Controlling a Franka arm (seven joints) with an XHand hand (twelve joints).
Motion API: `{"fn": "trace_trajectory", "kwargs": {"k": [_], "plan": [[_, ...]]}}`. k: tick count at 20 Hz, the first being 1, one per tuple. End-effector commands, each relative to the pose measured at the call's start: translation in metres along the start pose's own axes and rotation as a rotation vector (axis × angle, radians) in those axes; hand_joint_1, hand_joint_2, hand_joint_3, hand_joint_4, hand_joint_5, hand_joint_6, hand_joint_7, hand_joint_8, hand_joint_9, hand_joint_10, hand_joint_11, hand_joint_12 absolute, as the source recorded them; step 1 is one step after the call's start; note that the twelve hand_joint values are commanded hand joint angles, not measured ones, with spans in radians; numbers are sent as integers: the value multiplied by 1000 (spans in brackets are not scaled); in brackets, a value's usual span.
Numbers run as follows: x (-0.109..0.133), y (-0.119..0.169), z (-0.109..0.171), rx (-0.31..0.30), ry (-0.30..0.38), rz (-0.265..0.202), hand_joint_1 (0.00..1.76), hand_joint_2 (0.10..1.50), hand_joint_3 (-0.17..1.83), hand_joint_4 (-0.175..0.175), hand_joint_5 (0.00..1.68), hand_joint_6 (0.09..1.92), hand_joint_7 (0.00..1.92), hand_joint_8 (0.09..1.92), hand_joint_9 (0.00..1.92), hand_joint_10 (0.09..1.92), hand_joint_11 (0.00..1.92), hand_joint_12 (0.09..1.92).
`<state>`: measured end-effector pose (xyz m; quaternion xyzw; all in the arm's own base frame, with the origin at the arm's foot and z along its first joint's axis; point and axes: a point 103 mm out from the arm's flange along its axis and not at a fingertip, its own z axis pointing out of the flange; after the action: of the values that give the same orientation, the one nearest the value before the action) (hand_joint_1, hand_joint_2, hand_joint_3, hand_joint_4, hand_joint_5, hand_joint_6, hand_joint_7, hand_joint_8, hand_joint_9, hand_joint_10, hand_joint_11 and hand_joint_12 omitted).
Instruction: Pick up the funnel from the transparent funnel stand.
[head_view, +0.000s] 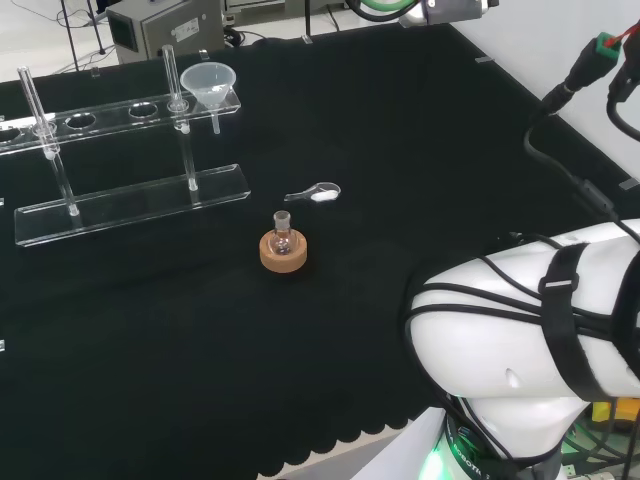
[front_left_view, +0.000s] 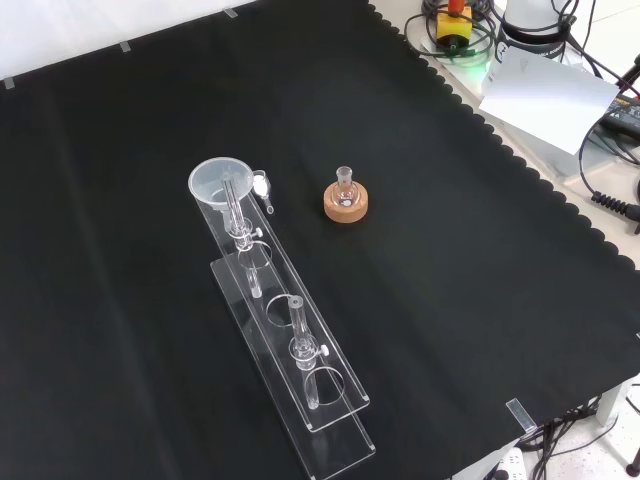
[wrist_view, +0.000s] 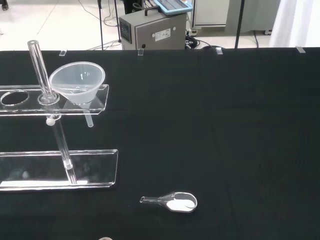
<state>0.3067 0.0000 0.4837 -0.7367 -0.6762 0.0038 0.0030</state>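
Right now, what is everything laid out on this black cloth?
funnel: one, clear, seated in the end hole of the stand's top shelf, on the right in the head view
funnel stand: one, transparent, two shelves on posts, at the left in the head view
small flask: one, clear glass, upright on a cork ring, mid-cloth
scoop: one, clear, holding white powder, lying between the stand and the flask
arm: white links, at the right of the head view
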Motion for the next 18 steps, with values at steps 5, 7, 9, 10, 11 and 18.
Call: {"fn": "trace_trajectory", "kwargs": {"k": [5,7,9,10,11,18], "plan": [[6,4,1,3,-17,8,0,1204,415,-3,234,87,0,397,132,621,29,1363],[8,6,4,7,-27,19,0,1205,413,-3,234,87,0,396,132,620,29,1362],[8,8,7,12,-27,26,0,1205,411,-3,235,87,0,396,133,620,30,1362],[11,8,9,15,-28,28,0,1206,410,-3,236,87,0,396,134,620,30,1362],[10,10,11,18,-28,31,0,1206,409,-3,236,87,0,397,134,620,30,1362],[6,28,25,42,-26,44,0,1207,403,-4,239,87,0,401,139,621,32,1362]]}}
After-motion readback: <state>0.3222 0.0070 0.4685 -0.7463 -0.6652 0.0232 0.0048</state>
